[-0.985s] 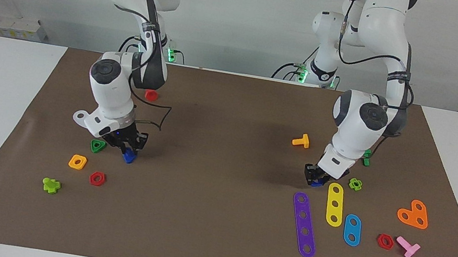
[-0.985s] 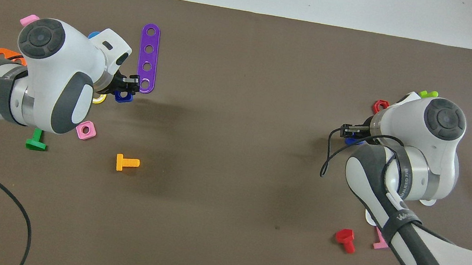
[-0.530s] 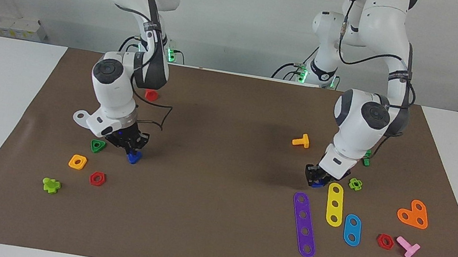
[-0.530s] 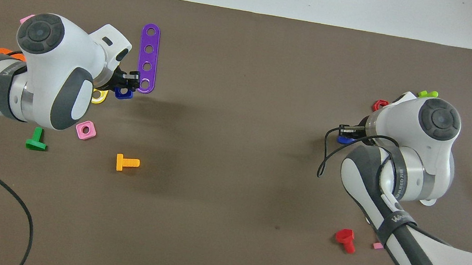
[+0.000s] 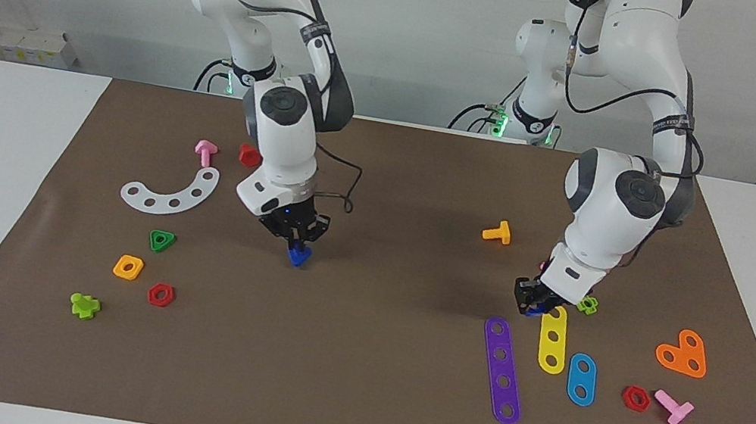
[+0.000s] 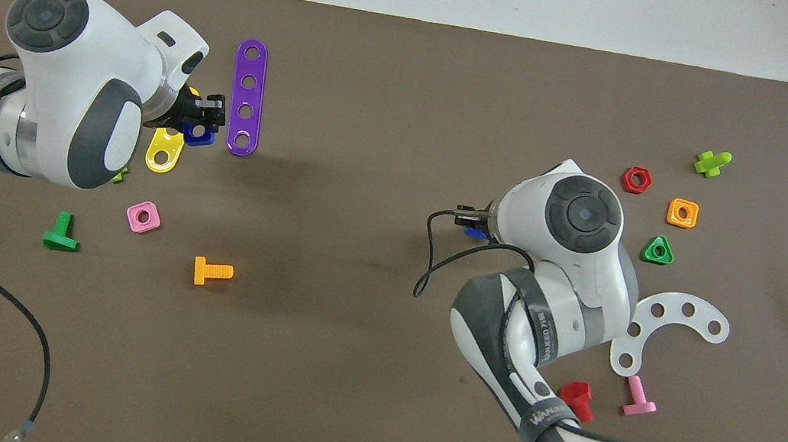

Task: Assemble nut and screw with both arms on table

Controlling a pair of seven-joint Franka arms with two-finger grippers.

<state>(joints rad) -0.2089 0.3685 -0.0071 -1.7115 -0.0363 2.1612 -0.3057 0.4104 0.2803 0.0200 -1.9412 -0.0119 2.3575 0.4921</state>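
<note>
R end effector [image 5: 297,241] holds the screw [image 5: 298,255] above mid-desk. L end effector [image 5: 533,302] grips the nut [image 6: 198,136] over the yellow plate [image 5: 553,338], toward the left arm's desk edge.

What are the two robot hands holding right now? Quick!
Right end effector: closed on the screw, raised over the mat.
Left end effector: closed on the nut, beside the purple strip.

- The right gripper [image 5: 297,243] now carries the screw [image 5: 298,255] in the air, away from the green triangular nut [image 5: 161,240], toward the mat's [image 5: 348,391] middle.
- The left gripper [image 5: 534,299] sits slightly higher with the nut [image 6: 198,136], over the yellow plate's [image 5: 554,339] end.
</note>
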